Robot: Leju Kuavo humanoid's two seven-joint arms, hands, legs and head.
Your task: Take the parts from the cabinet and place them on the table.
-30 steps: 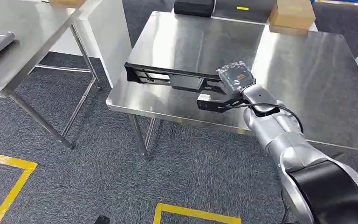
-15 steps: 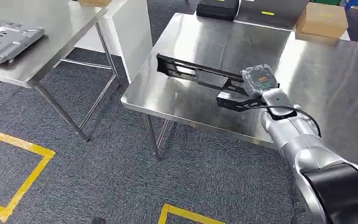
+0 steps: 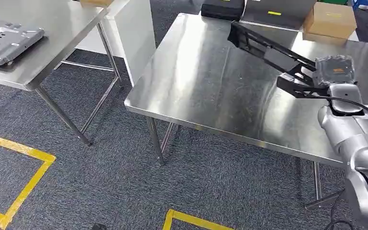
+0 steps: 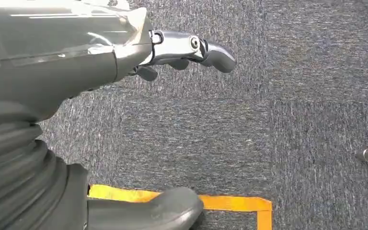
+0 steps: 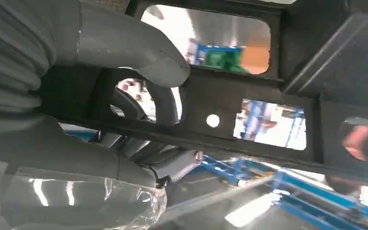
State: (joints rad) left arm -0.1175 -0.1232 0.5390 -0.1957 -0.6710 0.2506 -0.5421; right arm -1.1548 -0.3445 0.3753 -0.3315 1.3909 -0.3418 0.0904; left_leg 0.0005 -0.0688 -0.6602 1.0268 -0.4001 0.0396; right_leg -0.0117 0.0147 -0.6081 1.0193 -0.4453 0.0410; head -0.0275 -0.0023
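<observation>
We are in the placing step: our right hand (image 3: 333,72) carries the long black part (image 3: 268,48) above the steel desk (image 3: 206,86), the part angled up and apparently clear of the surface. In the right wrist view our thumb (image 5: 139,50) and fingers (image 5: 165,108) wrap a bar of the part's frame, a firm closed grip. Next, we judge, the part must come down flat on bare steel, well clear of the cardboard box (image 3: 329,20), before we let go. Our left hand (image 4: 182,50) hangs over the carpet, fingers loosely apart, holding nothing.
</observation>
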